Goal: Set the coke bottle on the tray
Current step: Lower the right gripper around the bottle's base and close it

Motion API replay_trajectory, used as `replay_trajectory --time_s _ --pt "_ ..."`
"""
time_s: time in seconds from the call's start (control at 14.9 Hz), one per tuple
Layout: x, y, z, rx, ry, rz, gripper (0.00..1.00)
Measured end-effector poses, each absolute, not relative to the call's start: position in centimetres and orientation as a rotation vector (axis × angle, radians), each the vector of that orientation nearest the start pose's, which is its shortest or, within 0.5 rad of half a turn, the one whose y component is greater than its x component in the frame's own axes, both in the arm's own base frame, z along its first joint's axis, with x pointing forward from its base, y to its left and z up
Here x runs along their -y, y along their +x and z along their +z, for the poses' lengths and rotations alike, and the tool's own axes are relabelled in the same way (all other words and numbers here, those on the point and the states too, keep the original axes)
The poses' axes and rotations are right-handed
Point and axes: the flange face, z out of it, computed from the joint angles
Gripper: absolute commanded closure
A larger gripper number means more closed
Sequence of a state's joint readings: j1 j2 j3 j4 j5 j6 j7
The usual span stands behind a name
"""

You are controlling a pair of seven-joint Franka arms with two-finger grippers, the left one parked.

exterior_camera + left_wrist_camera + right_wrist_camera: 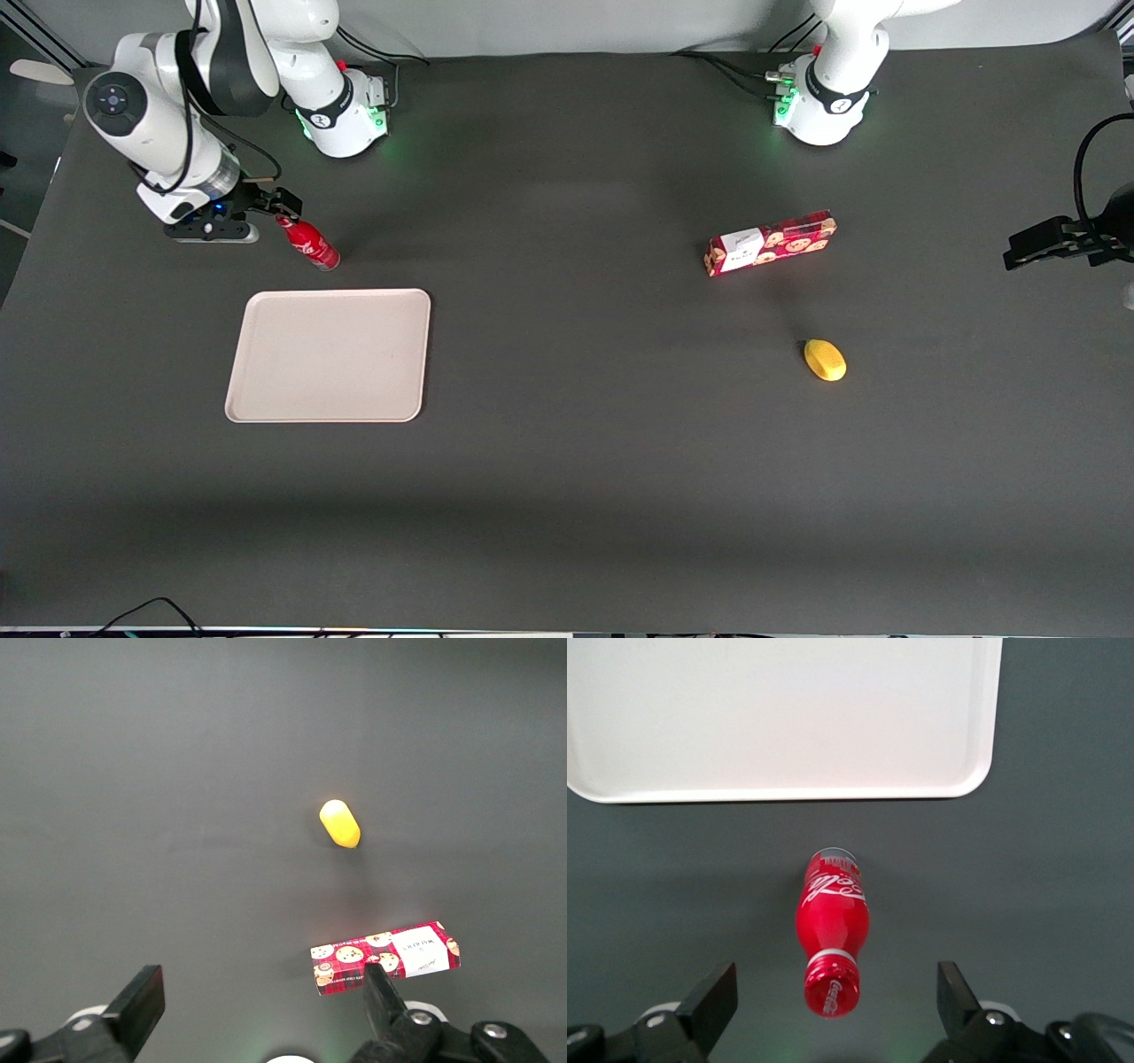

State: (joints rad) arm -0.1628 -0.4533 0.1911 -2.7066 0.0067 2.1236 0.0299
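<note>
One step is barely begun: the hand (833,1001) hovers over the bottle (310,243) cap, fingers spread wide — nothing gripped. Bottle stands upright on the bench (567,461), just off the tray (330,354) rim at roughly 12 o'clock from it, farther from the front camera. Tray is bare. Grasp, lift and placement all remain. Bench is dark and matte; a cookie box (769,243) and yellow object (825,360) lie toward the parked arm's end — well apart.

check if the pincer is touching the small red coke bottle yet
Apart. The right wrist view shows the open pincer straddling the small red coke bottle, dark table visible between its cap and each finger.
</note>
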Motion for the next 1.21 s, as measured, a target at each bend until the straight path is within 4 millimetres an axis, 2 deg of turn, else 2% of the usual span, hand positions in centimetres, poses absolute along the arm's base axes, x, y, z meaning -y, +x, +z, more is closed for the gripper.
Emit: replay_trajectory --time_s 0.2,0.61,0.87,1.21 --pt "-0.3 34.3 33.2 -0.050 -3.218 0.199 0.00" --pt "-0.2 33.9 32.4 -0.058 -3.214 0.176 0.00" --pt "-0.2 33.9 32.3 -0.061 -3.210 0.173 0.20" --pt "-0.4 34.0 31.6 -0.076 -3.190 0.169 0.24"
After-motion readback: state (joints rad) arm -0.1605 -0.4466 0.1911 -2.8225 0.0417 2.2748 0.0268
